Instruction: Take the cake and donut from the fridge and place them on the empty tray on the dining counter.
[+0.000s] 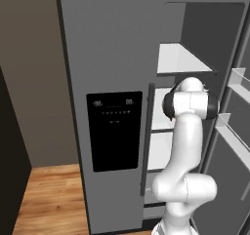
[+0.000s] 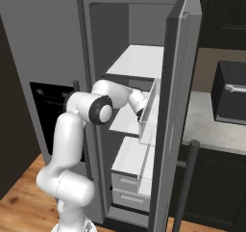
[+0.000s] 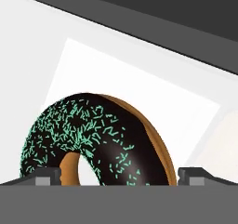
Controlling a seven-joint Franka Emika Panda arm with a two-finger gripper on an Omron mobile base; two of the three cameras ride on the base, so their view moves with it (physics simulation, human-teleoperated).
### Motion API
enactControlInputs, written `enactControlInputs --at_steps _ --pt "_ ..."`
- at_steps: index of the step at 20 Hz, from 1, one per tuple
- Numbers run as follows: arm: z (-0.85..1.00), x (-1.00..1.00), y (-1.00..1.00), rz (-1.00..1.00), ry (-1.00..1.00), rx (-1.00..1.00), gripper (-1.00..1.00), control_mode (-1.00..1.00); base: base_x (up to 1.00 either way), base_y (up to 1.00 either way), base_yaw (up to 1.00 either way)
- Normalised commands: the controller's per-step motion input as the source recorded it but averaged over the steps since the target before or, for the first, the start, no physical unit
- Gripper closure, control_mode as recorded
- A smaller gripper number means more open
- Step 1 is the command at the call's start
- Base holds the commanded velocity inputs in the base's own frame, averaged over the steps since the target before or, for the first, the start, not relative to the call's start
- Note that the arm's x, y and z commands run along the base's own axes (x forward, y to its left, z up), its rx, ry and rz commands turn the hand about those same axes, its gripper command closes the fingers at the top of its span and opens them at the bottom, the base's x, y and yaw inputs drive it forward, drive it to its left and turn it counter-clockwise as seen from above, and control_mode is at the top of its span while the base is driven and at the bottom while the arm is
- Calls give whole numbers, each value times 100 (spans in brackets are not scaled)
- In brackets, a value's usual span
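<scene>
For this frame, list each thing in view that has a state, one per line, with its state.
fridge: right door swung open, left door with the dispenser shut.
donut: on a white shelf inside the fridge, right in front of the hand camera, between the two fingertips.
gripper: reached into the fridge at the middle shelf, one fingertip on each side of the donut; whether it grips cannot be told.

Close view along the hand (image 3: 119,175): the donut (image 3: 100,141), dark-iced with green speckles and a tan edge, stands tilted on a white shelf (image 3: 139,93) between the two finger tips (image 3: 44,175), a white surface behind it.
</scene>
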Motion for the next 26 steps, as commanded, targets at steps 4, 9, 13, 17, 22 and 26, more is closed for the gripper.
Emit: enactControlInputs --at_steps 4,9,13,17,22,26 --pt "-59 18 0 1 5 0 -100 -100 0 0 0" --pt "-50 27 0 0 6 0 100 -100 0 0 0" --pt "-47 19 0 0 2 0 100 -100 0 0 0" --pt "-36 15 0 0 0 0 100 -100 0 0 0" --pt "0 5 12 0 13 0 100 -100 0 0 0" --pt "0 20 43 0 35 0 100 -100 0 0 0"
